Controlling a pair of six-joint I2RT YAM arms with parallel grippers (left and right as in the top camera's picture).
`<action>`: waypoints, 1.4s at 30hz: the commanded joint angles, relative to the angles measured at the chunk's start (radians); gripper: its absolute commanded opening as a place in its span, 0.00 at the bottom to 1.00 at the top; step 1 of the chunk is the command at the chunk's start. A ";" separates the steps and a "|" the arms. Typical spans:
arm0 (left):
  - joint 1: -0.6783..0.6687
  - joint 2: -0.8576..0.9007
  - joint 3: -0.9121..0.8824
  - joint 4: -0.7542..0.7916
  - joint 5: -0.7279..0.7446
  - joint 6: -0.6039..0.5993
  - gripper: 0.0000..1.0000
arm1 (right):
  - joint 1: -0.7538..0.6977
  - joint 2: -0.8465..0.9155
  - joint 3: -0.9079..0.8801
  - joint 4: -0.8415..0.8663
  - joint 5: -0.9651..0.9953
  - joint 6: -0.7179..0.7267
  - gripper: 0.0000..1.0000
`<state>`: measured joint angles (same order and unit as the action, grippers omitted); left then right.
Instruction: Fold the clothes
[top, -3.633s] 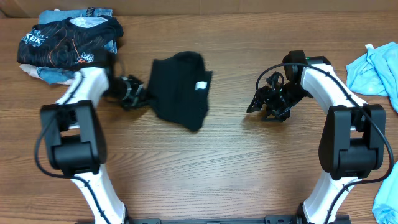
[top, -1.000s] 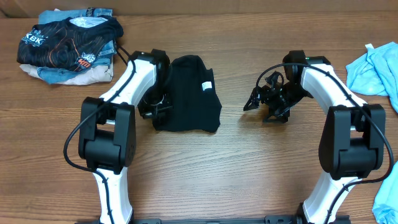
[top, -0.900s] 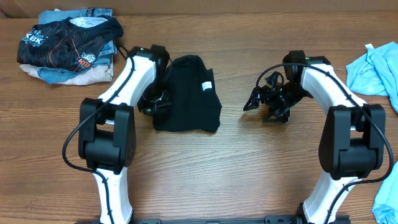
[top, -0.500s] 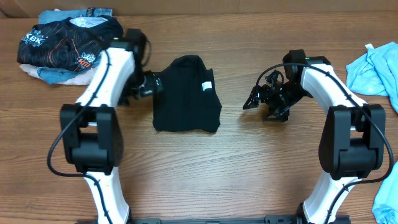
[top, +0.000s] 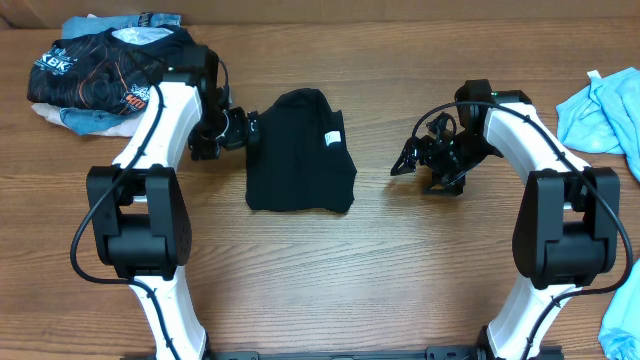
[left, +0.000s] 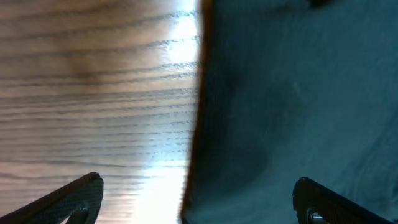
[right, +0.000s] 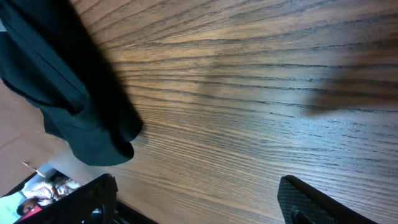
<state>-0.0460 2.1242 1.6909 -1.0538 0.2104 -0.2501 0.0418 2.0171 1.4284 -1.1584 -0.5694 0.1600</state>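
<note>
The clothes, a plain black T-shirt (top: 298, 155), lie folded into a compact shape on the wooden table, with a small white tag (top: 330, 138) showing on the right side. My left gripper (top: 243, 134) hovers at the shirt's upper left edge, open and empty. In the left wrist view the left gripper (left: 199, 194) straddles the shirt's edge, and black fabric (left: 292, 106) fills the right half. My right gripper (top: 405, 166) stands open to the right of the shirt, apart from it. In the right wrist view the right gripper (right: 198, 190) is over bare wood, with the shirt (right: 74, 93) at the upper left.
A pile of clothes topped by a black shirt with orange-and-white print (top: 110, 70) lies at the back left. A light blue garment (top: 605, 110) lies at the right edge, and more blue cloth (top: 625, 320) shows at the lower right corner.
My left gripper has opened, let go of the shirt and now straddles its edge. The shirt stays folded where it lay. The right arm has not moved.
</note>
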 joint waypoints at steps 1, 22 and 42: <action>0.000 -0.019 -0.044 0.026 0.044 0.042 1.00 | 0.004 -0.029 0.018 0.001 -0.009 -0.005 0.86; 0.146 -0.019 -0.197 0.211 0.408 0.238 1.00 | 0.004 -0.029 0.018 -0.006 -0.010 -0.004 0.86; 0.100 -0.019 -0.426 0.520 0.527 0.160 1.00 | 0.004 -0.029 0.018 -0.006 -0.010 -0.004 0.86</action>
<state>0.0872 2.0789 1.3163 -0.5388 0.7769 -0.0528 0.0418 2.0171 1.4284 -1.1675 -0.5694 0.1604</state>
